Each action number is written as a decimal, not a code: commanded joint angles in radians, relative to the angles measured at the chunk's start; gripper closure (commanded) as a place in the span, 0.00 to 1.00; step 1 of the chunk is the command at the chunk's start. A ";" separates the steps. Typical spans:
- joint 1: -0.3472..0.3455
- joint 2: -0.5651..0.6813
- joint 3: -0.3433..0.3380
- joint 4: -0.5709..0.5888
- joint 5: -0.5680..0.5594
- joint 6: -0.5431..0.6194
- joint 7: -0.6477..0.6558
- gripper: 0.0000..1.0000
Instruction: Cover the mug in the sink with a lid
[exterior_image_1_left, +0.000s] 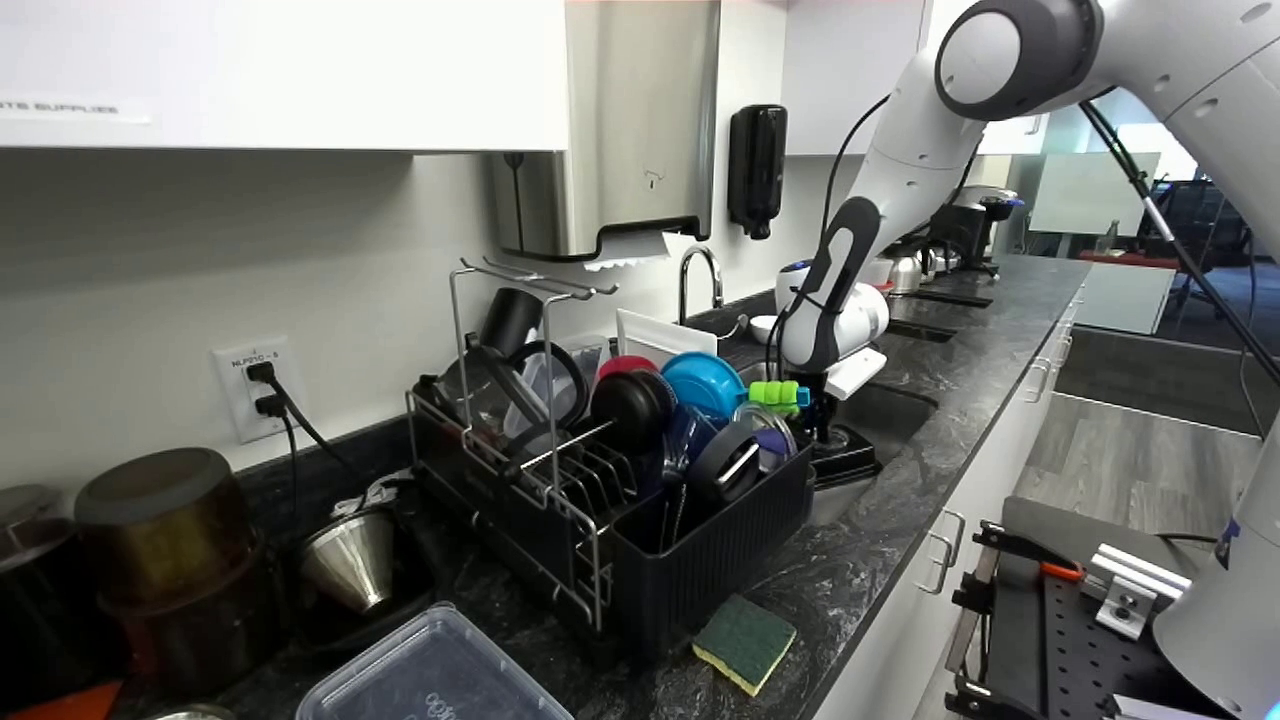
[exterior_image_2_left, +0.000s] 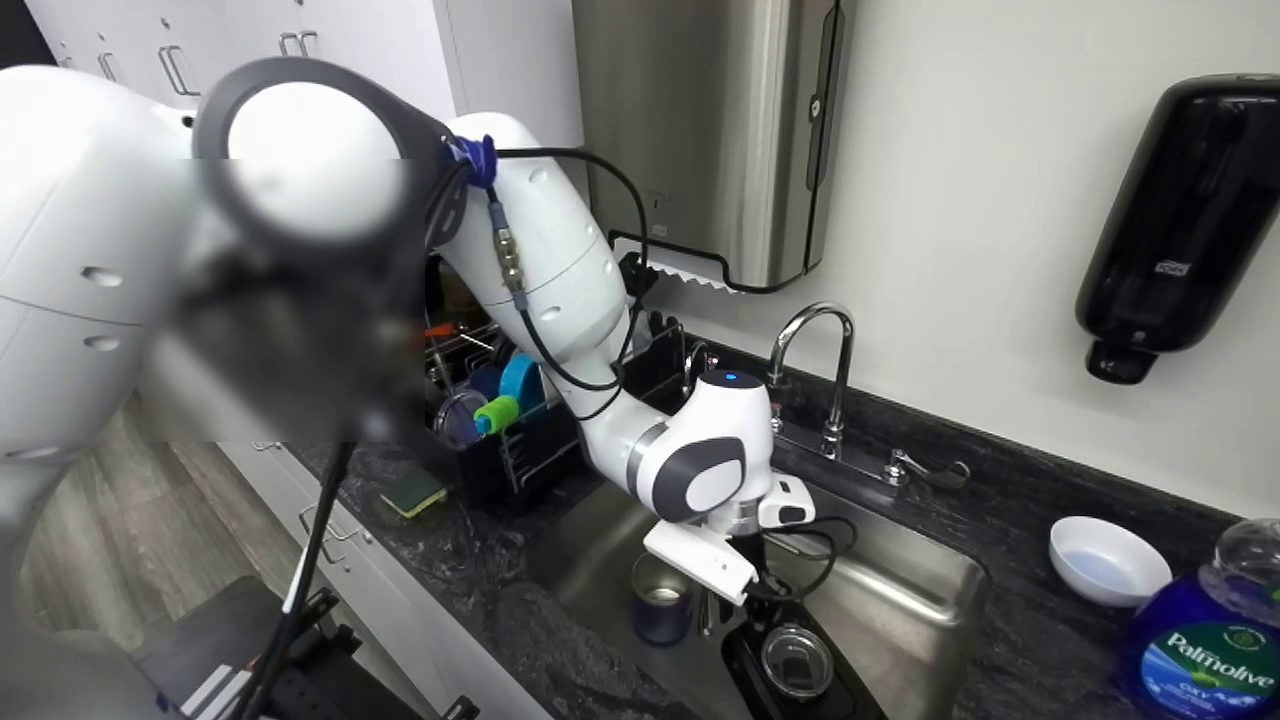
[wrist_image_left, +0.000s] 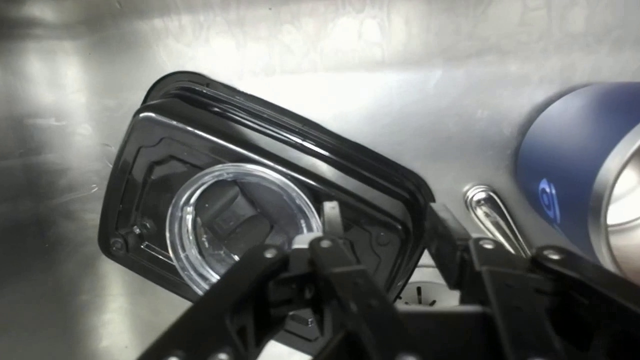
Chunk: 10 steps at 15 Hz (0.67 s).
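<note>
Pincer (wrist_image_left: 387, 217) parted, gripping nothing. Wrist view: clear lid (wrist_image_left: 232, 215) on black container (wrist_image_left: 155, 175), left; uncovered mug (wrist_image_left: 560, 165) right, in sink (wrist_image_left: 440, 115). Risk: closing here, off-centre, probably misses lid or knocks it off container.

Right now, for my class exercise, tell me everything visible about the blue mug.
The mug has a dark blue body, a silvery rim and a shiny, metal-looking inside, with a small light logo on its side. No handle is visible. It stands upright and uncovered on the floor of the sink, beside a shiny utensil; whether they touch I cannot tell.
</note>
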 joint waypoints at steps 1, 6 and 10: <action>0.055 0.045 -0.051 0.012 -0.047 0.058 0.054 0.21; 0.115 0.102 -0.134 0.038 -0.082 0.117 0.117 0.00; 0.146 0.133 -0.179 0.051 -0.090 0.141 0.145 0.26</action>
